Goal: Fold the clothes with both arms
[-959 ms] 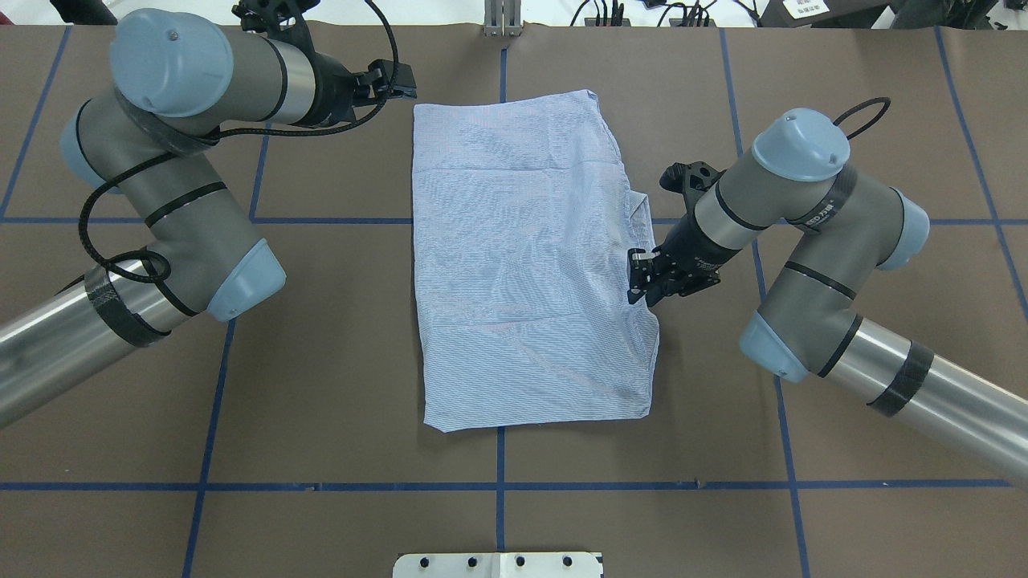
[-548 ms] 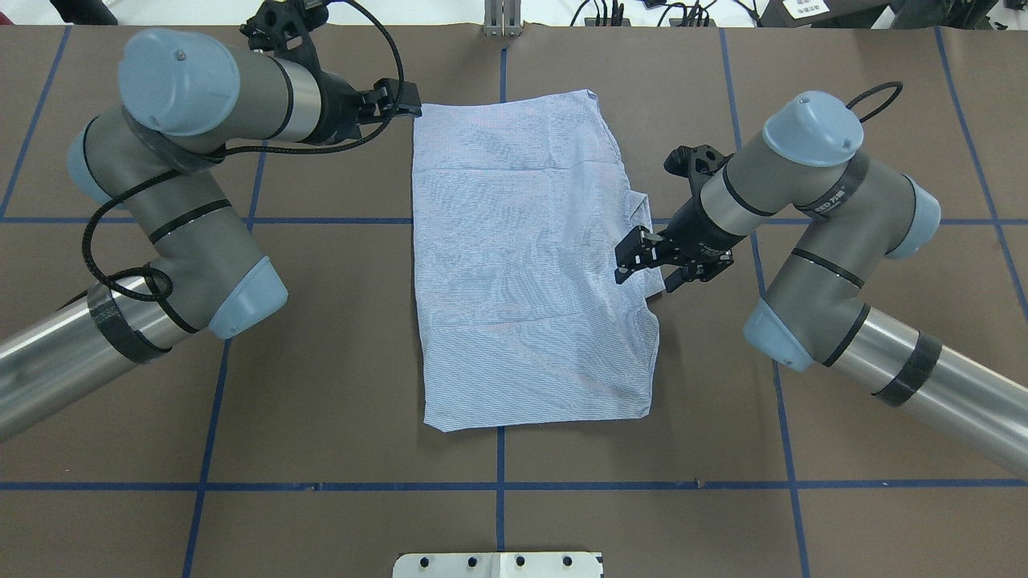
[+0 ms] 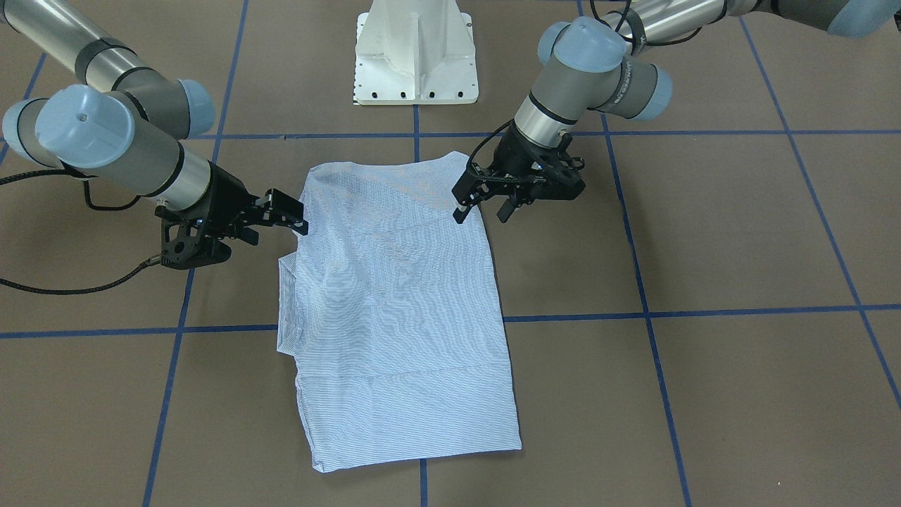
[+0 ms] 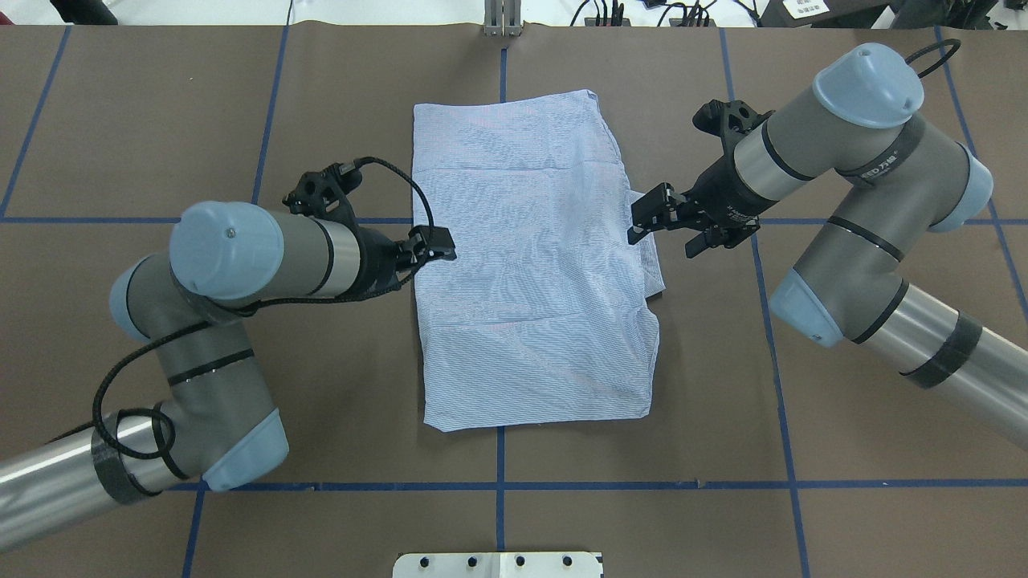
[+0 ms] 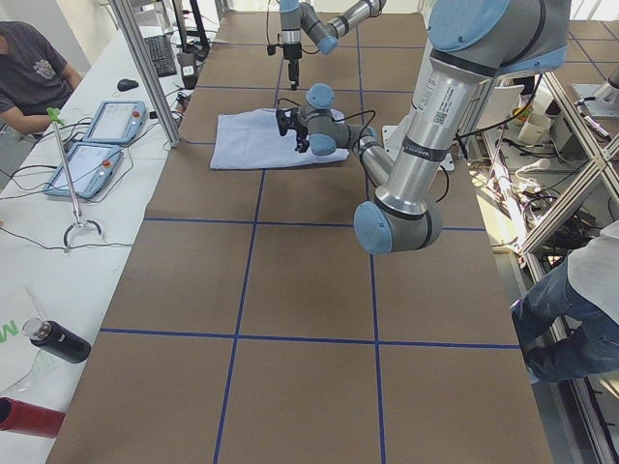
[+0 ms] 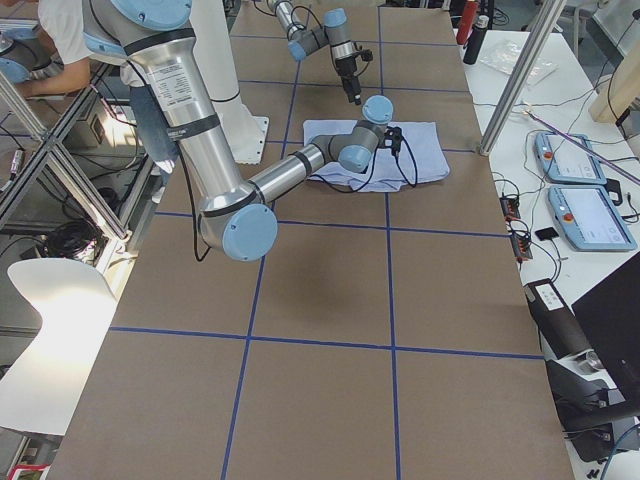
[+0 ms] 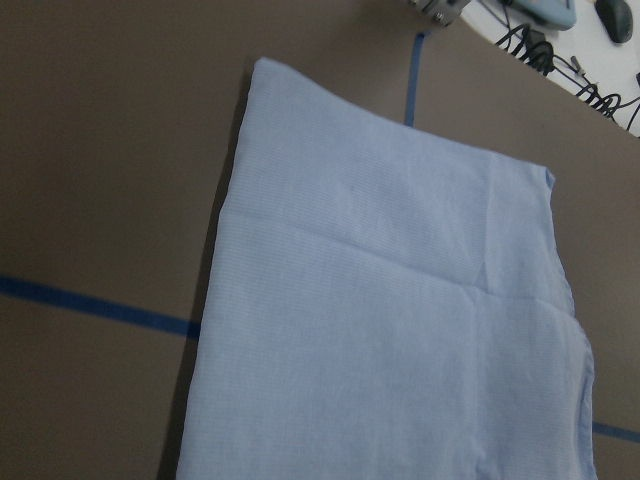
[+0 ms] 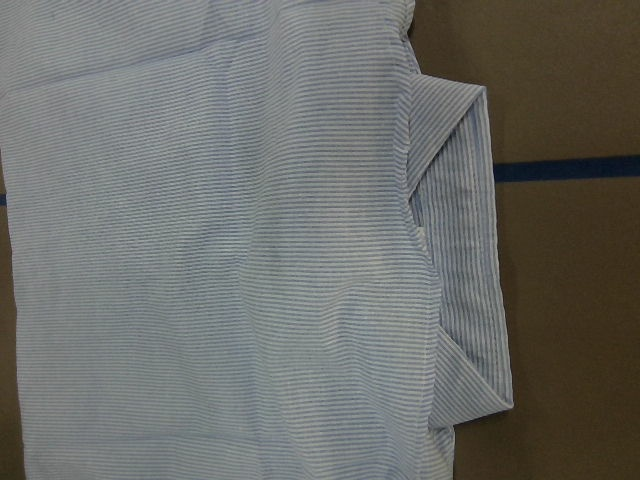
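Note:
The light blue striped shirt (image 4: pixel 530 265) lies flat in a folded rectangle at the table's middle, and also shows in the front view (image 3: pixel 401 317). Its collar (image 4: pixel 647 261) sticks out at the right edge and shows in the right wrist view (image 8: pixel 470 250). My left gripper (image 4: pixel 434 249) hovers at the middle of the shirt's left edge; the front view (image 3: pixel 483 210) shows it open and empty. My right gripper (image 4: pixel 668 229) is open and empty at the right edge, by the collar's far end (image 3: pixel 288 215). Buttons, pocket and tag are hidden.
The white pedestal base (image 3: pixel 415 49) stands on the robot's side of the shirt. Blue tape lines (image 4: pixel 642 485) cross the brown table. Cables and a metal post (image 4: pixel 502 20) line the far edge. Tablets (image 5: pixel 106 121) and an operator (image 5: pixel 29 72) are beyond it.
My left arm swung from the shirt's far left corner toward the robot, to the middle of the left edge. My right gripper moved farther away along the right edge. The shirt stayed put.

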Available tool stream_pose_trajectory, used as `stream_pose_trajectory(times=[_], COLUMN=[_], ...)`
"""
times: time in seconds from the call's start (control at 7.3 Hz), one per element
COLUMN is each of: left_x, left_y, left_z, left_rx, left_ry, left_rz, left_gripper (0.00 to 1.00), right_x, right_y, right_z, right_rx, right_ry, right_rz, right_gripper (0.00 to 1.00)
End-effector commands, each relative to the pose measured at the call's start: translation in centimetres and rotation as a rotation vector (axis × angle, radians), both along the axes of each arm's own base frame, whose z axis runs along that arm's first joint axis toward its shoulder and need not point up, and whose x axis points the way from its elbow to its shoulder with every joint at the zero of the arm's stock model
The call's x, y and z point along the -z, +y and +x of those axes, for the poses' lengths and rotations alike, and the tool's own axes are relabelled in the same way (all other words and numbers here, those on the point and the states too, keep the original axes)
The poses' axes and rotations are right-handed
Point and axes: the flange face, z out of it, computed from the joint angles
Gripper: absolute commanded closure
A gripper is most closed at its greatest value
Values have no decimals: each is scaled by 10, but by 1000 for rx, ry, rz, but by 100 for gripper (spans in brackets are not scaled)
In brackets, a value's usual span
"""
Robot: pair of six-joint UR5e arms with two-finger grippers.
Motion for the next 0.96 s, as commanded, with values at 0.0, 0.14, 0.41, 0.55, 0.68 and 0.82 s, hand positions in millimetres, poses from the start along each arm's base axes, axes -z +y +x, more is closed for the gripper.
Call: stream_pose_trajectory(times=[0.0,0.14,0.41,0.55,0.68,0.82], left_x=[-33,-36,-26,-25,-23,-24], left_y=[72,83,104,117,125,128], left_z=[44,50,55,61,66,67], left_rx=[-60,-73,-96,-117,-128,-132], left_ry=[-42,-59,-38,-68,-71,-74], left_rz=[-65,-75,-98,-114,-124,-126], left_gripper=[1,1,1,2,10,28], right_x=[10,13,21,21,21,21], right_y=[14,16,20,20,20,20], right_z=[13,14,17,17,17,17], right_rx=[-15,-20,-23,-22,-22,-23], right_ry=[-19,-24,-31,-31,-31,-30], right_rz=[-18,-26,-34,-36,-36,-35], right_gripper=[0,0,0,0,0,0])
